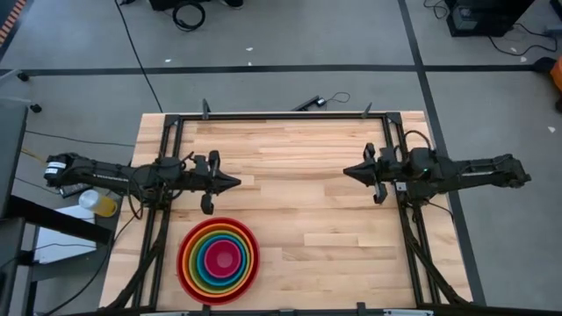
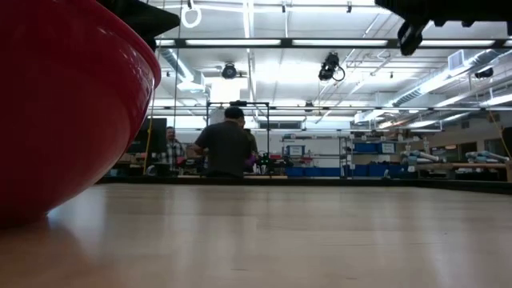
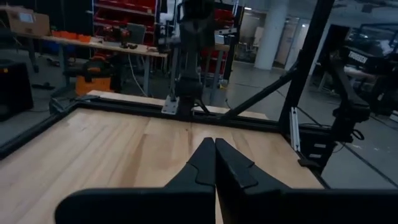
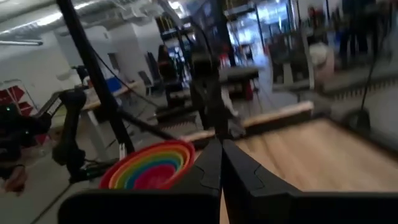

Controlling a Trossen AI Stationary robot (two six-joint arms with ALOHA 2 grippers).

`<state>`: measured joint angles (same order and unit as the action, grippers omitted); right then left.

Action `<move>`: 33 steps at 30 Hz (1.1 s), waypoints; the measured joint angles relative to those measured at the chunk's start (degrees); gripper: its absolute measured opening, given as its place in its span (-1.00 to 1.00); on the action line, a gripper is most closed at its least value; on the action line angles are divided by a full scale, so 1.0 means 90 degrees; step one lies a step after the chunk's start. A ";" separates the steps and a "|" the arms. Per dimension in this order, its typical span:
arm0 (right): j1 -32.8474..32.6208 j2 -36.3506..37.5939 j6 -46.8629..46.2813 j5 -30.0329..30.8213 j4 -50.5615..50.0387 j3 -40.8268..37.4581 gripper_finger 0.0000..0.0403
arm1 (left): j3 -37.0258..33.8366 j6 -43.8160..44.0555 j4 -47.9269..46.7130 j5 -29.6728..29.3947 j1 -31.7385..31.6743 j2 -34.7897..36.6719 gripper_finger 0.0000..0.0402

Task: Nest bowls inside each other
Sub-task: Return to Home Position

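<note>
The bowls sit nested in one stack near the table's near left corner: red outermost, then orange, green, blue, with magenta pink in the middle. The stack also shows in the right wrist view, and its red wall fills the low view's left. My left gripper hovers shut at the left side, above the table, pointing right, beyond the stack. My right gripper hovers shut at the right side, pointing left. In each wrist view the left gripper and right gripper show closed fingertips, with nothing between them.
A black metal frame runs along the table's far edge and down both sides. Bare wood lies between the two grippers and right of the stack. A person stands in the room beyond the table.
</note>
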<state>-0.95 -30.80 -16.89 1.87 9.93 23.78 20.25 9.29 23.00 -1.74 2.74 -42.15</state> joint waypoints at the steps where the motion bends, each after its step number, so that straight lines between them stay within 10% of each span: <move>1: 0.0000 -0.0004 -0.0089 -0.0024 -0.0094 -0.0001 -0.95 | 0.0000 -0.0096 -0.0020 0.0002 0.0000 0.0048 -0.99; 17: -0.0138 0.2411 0.0645 0.0071 -0.1418 -0.0494 -0.95 | -0.0002 -0.0746 -0.2770 -0.0017 0.0000 0.2615 -0.99; 33: -0.0138 0.2802 -0.0425 -0.0322 0.0726 -0.2445 -0.95 | -0.1687 -0.0379 -0.1137 -0.0324 0.0000 0.3182 -0.99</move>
<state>-2.20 -5.59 -20.72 -1.03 16.47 1.77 5.06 5.88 12.77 -4.65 2.74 -13.51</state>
